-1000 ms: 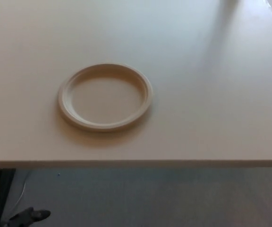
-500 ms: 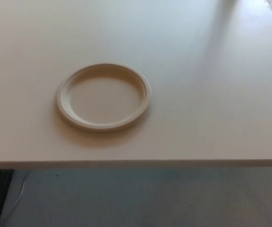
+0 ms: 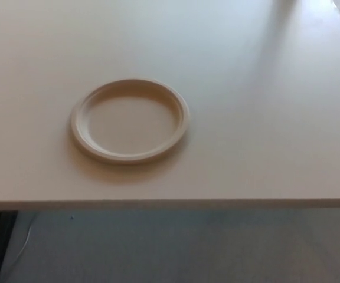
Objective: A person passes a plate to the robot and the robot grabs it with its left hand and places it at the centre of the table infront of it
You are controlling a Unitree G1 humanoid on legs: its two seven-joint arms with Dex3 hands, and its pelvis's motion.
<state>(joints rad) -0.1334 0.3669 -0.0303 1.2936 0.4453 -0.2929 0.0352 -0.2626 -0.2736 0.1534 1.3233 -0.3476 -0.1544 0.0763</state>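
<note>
**Plate on the table, no hands in sight**

Head view: the plate point(image 3: 129, 121), round and cream-coloured, lies flat on the pale table point(image 3: 264, 118), left of middle and near the front edge. Neither robot hand shows, so their state cannot be told. Grey floor point(image 3: 188, 247) lies below the edge.

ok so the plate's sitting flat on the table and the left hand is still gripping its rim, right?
Not quite. The head view shows the plate flat on the table, but no hand grips its rim; neither robot hand is in view. The plate lies on its own.
</note>
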